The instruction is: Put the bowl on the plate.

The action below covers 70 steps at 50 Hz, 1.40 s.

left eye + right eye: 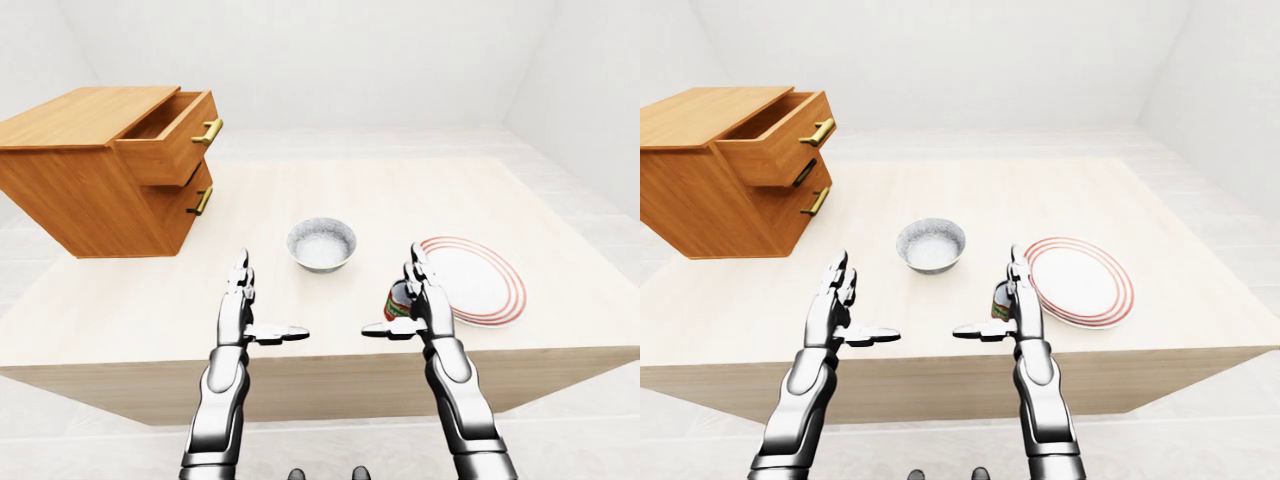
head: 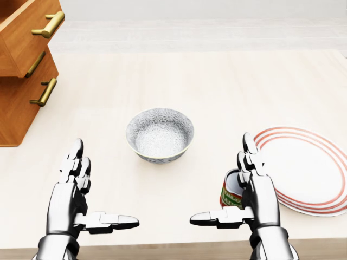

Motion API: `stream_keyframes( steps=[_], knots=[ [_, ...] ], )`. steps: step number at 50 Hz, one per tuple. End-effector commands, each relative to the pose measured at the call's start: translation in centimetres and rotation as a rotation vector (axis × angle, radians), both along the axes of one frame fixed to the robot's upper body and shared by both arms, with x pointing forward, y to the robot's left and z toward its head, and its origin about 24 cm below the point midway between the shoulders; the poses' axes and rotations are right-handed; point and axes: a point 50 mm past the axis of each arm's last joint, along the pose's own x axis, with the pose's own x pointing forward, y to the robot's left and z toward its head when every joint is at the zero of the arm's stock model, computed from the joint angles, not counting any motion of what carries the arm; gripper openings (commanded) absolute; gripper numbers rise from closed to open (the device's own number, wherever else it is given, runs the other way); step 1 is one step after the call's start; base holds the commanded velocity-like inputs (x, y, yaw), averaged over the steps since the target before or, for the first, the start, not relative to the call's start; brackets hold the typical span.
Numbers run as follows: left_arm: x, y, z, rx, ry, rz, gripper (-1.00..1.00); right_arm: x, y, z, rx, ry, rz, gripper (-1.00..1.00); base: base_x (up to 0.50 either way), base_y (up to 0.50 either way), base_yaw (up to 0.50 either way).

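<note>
A grey patterned bowl [image 2: 160,134] stands upright near the middle of the light wooden table [image 2: 217,81]. To its right in the head view lies a white plate [image 2: 306,168] with red rings round its rim. My left hand [image 2: 81,189] hovers open, lower left of the bowl, thumb pointing inward. My right hand [image 2: 244,187] is open too, between bowl and plate, holding nothing. A small red and green can [image 2: 230,190] stands just behind the right hand, partly hidden by its fingers.
A wooden drawer cabinet [image 1: 100,170] with brass handles sits at the table's left; its top drawer [image 1: 170,135] is pulled open. The table's near edge [image 1: 320,360] runs under my wrists. White floor and walls surround the table.
</note>
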Motion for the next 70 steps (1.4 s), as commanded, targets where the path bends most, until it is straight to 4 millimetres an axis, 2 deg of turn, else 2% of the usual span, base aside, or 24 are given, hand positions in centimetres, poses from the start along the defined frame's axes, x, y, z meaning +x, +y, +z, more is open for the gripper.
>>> stream_keyframes(
  steps=[1,16,42,70],
  knots=[
    [0.05,1.00,-0.16,0.010,0.001,0.008,1.00,0.00,-0.68,0.43,-0.006,-0.016,0.004,1.00,0.00,0.00,0.00],
    [0.50,1.24,-0.03,0.019,0.001,0.011,1.00,-0.05,-0.93,0.90,0.002,-0.017,-0.011,1.00,0.00,0.00,0.00],
    [0.65,1.52,0.35,0.044,-0.007,0.018,1.00,-0.17,-1.20,0.87,0.017,-0.011,-0.031,1.00,0.00,-0.21,0.00],
    [0.48,1.64,-0.19,0.067,0.006,0.012,1.00,-0.06,-1.26,0.74,0.022,0.002,-0.039,1.00,0.00,-0.23,0.00]
  ],
)
